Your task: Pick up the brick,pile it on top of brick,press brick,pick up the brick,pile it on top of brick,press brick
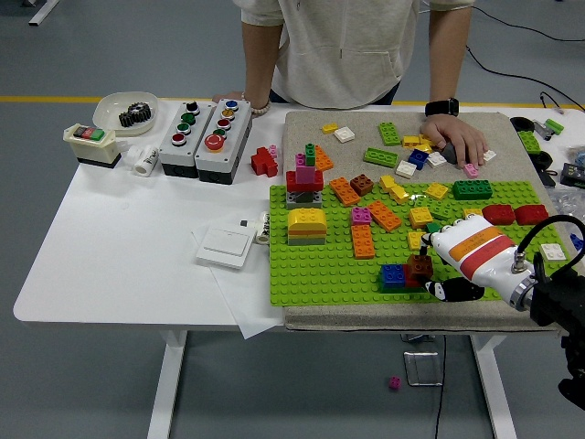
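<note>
The brown brick (420,267) is gripped by the right robot hand (437,270) just beside the blue brick (393,275) on the green baseplate (315,265); misaligned studs are judged likely to prevent seating.

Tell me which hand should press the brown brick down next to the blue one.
Right. The right hand is already at the brown brick, fingers closed on it beside the blue brick on the green baseplate. No left hand is in view.
</note>
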